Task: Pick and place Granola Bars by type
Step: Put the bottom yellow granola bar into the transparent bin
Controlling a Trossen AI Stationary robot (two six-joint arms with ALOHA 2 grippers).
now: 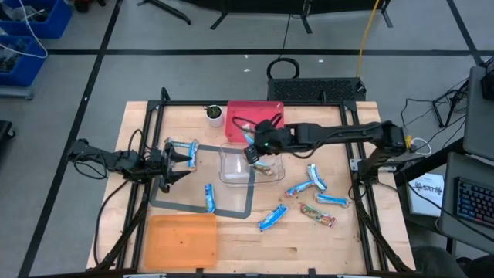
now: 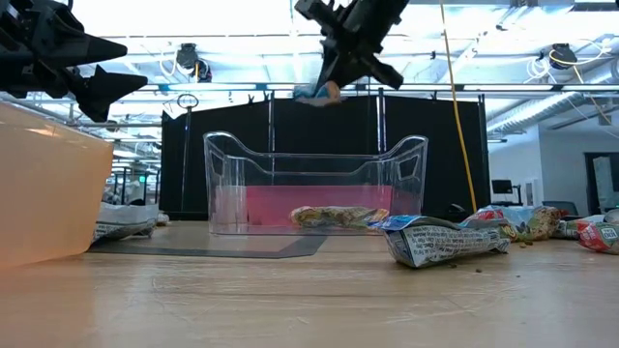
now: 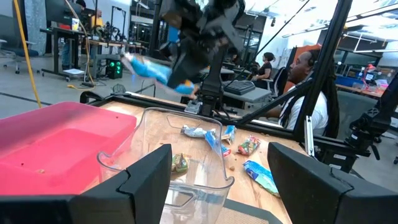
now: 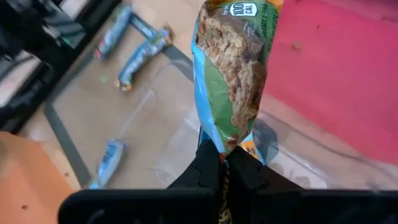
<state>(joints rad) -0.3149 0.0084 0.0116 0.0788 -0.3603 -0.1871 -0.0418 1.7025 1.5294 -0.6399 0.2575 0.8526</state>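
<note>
One bar (image 4: 231, 81) hangs clenched in my right pincer (image 1: 252, 154) above the clear bin (image 1: 231, 174), so I am mid-placing and next must release it inside, while my left pincer (image 1: 179, 155) waits released beside the bin.

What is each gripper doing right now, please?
Left gripper: open, empty.
Right gripper: shut on a bar.
</note>
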